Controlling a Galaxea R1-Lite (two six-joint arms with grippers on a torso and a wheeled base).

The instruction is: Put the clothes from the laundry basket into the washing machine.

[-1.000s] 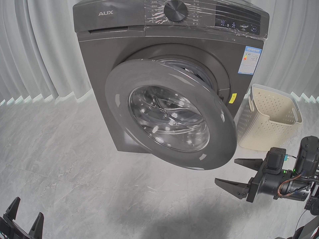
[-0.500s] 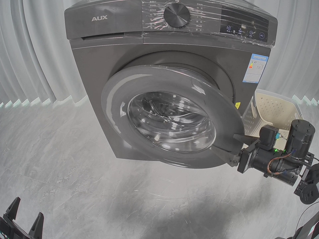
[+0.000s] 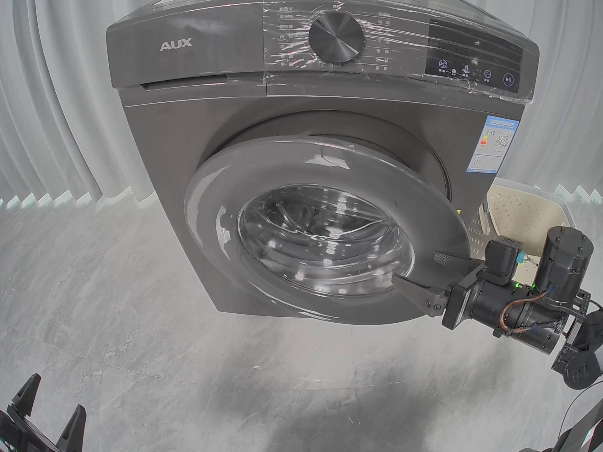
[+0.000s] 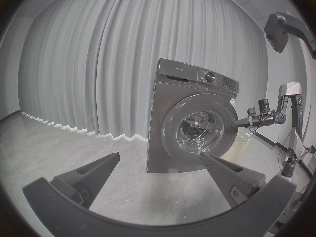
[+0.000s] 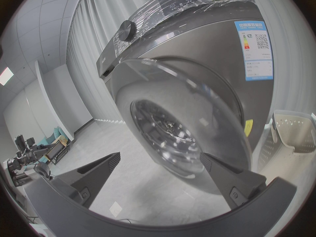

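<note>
Right gripper [image 3: 416,269]: jaws apart, tips at the door's [image 3: 301,171] free edge; touching or just off, cannot tell. Left gripper [image 3: 55,397]: jaws apart, low, well apart from the door. Door ajar on the washer [image 3: 188,133]. Basket [image 3: 527,211] just beyond the door's free edge, visible inside bare. Drum contents unclear behind the door's glass. Judgement: clothes probably loaded; shutting the door remains.

Beside the washing machine [image 3: 188,152], the laundry basket [image 3: 531,213] is largely hidden behind the door [image 3: 210,215] and the right arm [image 3: 521,312], its floor unseen. Reflections muddle the door glass [image 3: 326,240]; behind it, perhaps bare drum. Well in front of the machine, the left gripper [image 3: 55,397] is cut off by the picture's edge.
</note>
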